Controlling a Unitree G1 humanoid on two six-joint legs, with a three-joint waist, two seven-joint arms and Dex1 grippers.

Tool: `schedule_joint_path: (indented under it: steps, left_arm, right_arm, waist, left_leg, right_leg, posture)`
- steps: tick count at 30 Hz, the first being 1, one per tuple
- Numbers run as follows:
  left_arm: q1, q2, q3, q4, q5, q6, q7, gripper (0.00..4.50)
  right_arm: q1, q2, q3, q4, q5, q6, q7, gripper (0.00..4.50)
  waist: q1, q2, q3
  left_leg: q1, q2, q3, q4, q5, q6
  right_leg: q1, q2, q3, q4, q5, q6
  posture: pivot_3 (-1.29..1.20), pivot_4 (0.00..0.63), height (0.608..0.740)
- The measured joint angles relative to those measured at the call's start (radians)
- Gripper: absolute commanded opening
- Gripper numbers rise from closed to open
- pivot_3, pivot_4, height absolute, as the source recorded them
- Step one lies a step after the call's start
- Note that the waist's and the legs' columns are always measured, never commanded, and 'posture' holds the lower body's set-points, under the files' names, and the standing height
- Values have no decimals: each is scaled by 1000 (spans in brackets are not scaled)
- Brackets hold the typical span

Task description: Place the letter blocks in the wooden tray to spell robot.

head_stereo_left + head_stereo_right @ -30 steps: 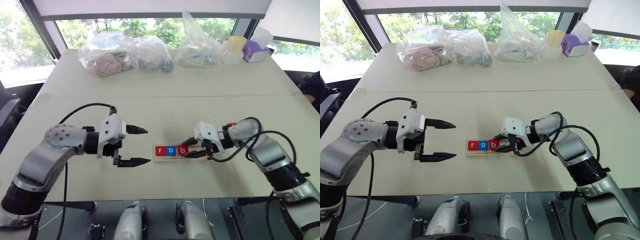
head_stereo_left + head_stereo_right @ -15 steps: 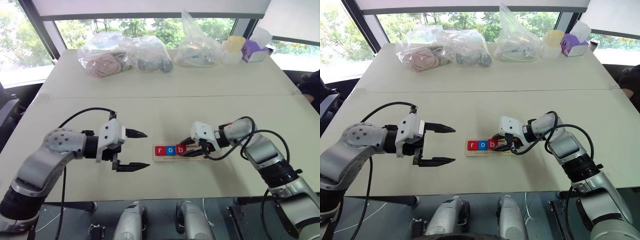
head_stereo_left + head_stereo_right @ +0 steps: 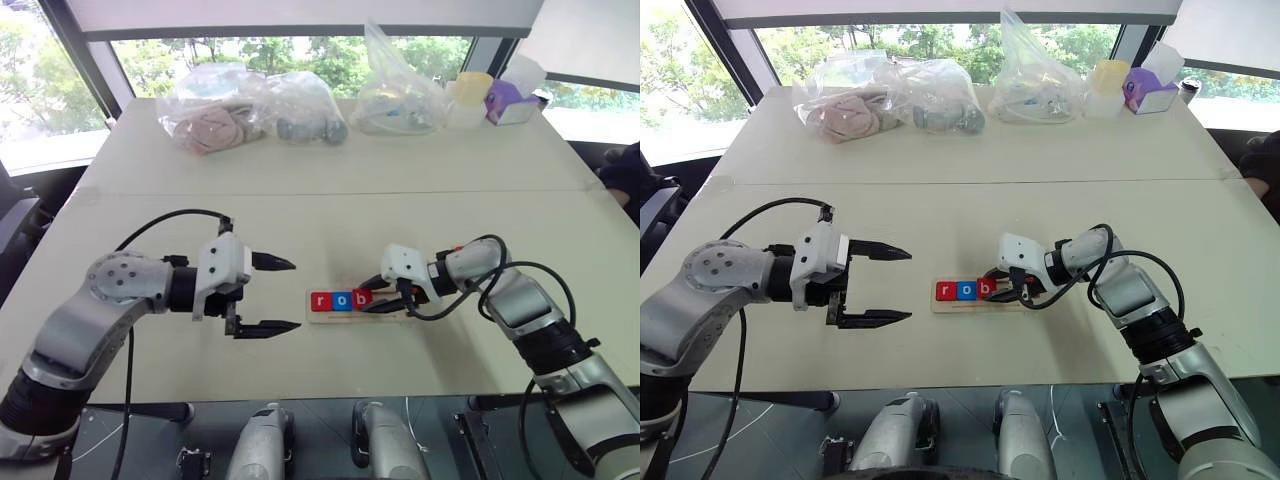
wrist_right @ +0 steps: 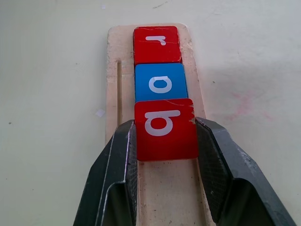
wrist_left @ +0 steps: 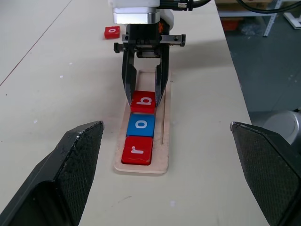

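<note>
The wooden tray [image 4: 113, 84] lies on the table between my two grippers. In its slot sit a red r block [image 4: 156, 44], a blue o block [image 4: 161, 82] and a red b block [image 4: 164, 127], side by side in that order. My right gripper [image 3: 368, 297] is shut on the b block, one finger on each side, low over the tray. Left of the tray hovers my left gripper [image 3: 295, 294], open and holding nothing, pointing at the tray's r end. A loose red o block [image 5: 112, 32] lies on the table beyond the right gripper.
Clear plastic bags [image 3: 250, 105] of items, a yellow cup [image 3: 472, 92] and a purple tissue box [image 3: 512, 100] stand along the far side of the table. A seam [image 3: 330, 192] crosses the table between them and the tray.
</note>
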Motion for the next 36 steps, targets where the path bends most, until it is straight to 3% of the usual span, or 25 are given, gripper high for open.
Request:
schedule_joint_path:
  steps: [16, 17, 21, 36]
  left_arm:
    - [-7, -2, -1, -2, 0, 3, 20, 4500]
    - [-8, -2, -1, -2, 0, 3, 20, 4500]
    - [-8, -3, -1, -2, 0, 3, 21, 4500]
    - [-11, -8, -9, -1, 0, 3, 21, 4500]
  right_arm:
    - [1, 0, 0, 1, -18, -6, 4, 1169]
    - [1, 0, 1, 1, -19, -6, 5, 2186]
    - [1, 2, 1, 1, -20, -7, 4, 4099]
    - [-60, 31, -66, 6, 21, 43, -49, 4099]
  waist:
    - [0, 0, 0]
    - [0, 0, 0]
    - [0, 0, 0]
    - [-1, 0, 0]
  left_leg:
    - [0, 0, 0, 0, 0, 0]
    - [0, 0, 0, 0, 0, 0]
    - [0, 0, 0, 0, 0, 0]
    - [0, 0, 0, 0, 0, 0]
  right_leg:
    - [0, 0, 0, 0, 0, 0]
    - [0, 0, 0, 0, 0, 0]
    - [0, 0, 0, 0, 0, 0]
    - [0, 0, 0, 0, 0, 0]
  posture:
    - [0, 150, 740]
    - [0, 150, 740]
    - [0, 150, 740]
    - [0, 150, 740]
